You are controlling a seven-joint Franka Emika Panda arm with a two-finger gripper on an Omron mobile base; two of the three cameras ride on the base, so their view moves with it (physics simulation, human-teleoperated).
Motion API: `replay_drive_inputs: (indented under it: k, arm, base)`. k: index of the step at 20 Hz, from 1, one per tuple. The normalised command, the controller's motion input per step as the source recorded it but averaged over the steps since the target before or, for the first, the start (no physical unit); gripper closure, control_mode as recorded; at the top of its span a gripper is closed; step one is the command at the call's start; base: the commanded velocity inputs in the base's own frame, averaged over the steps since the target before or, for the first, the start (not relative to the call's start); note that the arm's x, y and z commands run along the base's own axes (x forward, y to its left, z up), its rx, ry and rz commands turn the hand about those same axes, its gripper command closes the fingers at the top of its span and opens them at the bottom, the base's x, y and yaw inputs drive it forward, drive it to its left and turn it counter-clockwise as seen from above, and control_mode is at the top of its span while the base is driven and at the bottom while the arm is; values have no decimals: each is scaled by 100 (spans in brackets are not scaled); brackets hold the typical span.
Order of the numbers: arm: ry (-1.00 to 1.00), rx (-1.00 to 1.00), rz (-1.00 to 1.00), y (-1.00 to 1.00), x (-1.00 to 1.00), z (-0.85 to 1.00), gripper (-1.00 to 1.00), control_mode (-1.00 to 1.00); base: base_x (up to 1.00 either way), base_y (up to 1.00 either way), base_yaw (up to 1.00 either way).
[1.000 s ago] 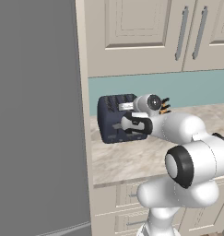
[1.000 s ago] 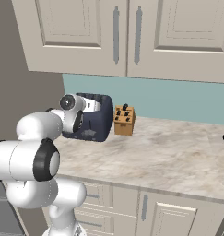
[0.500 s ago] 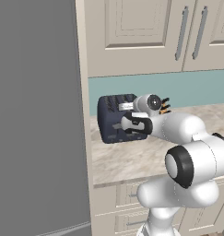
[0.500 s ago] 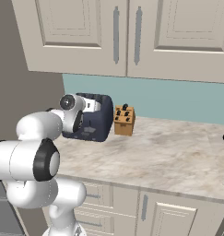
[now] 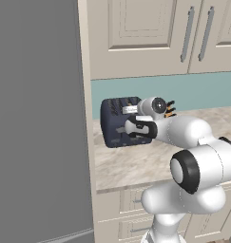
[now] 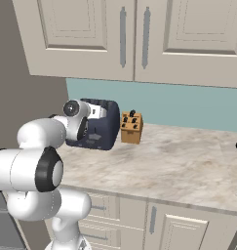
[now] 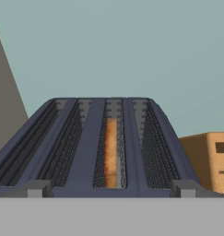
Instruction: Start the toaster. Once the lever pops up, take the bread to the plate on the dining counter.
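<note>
Navy-blue toaster (image 5: 120,122) sits at the left end of the marbled counter (image 5: 136,163), hard against the teal backsplash, and my gripper (image 5: 132,127) is right up at its front face, jaws spread wide with nothing between them. From the hand view I am looking along the toaster's top (image 7: 102,147): the slots run straight away from me, their long axis in line with the way the hand points. The bread (image 7: 111,152) stands on edge down in the third slot from the left, just beyond and a little above the fingertips, its thin golden edge facing me.

What the coming move turns on, as I judge it, is the lever on the front panel lying just below and ahead of the jaws; the arm covers that panel in the left base view, so I can't be sure which lever lines up with the loaded slot.

Count: one toaster, four slots, one slice of bread, one brown knife block (image 6: 130,128) just beside the toaster on its right, one arm.
</note>
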Motion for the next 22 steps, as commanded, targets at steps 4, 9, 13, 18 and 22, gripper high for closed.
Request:
replay_drive_inputs:
  k: [4, 9, 13, 18, 22]
  arm:
    - [0, 0, 0, 0, 0, 0, -100, -100]
    - [0, 0, 0, 0, 0, 0, -100, -100]
    - [0, 0, 0, 0, 0, 0, -100, -100]
    - [0, 0, 0, 0, 0, 0, -100, -100]
    - [0, 0, 0, 0, 0, 0, -100, -100]
  base:
    - [0, 0, 0]
    - [0, 0, 0]
    - [0, 0, 0]
    - [0, 0, 0]
    - [0, 0, 0]
